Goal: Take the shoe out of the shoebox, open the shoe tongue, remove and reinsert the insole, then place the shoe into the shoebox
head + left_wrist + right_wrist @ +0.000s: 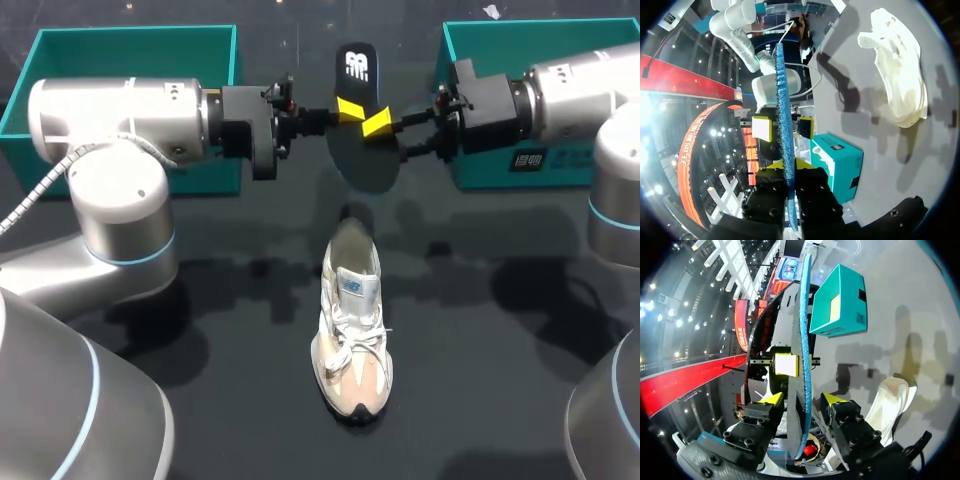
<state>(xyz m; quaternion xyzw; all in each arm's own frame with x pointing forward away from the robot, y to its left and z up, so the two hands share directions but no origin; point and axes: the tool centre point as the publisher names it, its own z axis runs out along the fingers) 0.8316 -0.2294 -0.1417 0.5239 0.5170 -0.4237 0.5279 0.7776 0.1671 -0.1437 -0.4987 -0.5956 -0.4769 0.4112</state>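
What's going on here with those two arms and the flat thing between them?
The arms are meeting at a shoe's insole, held roughly flat above the table. The left end effector is clamped on it. The right end effector has a finger on either side but looks open. The pale shoe lies on the table below, outside the two teal boxes at the back.

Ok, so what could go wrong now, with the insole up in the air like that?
Only the left fingers seem to pinch the insole, near its edge, so it might slip and fall. The right fingers stand open around it; closing unevenly could bend it. The shoe lies right below, so a drop could hit it.
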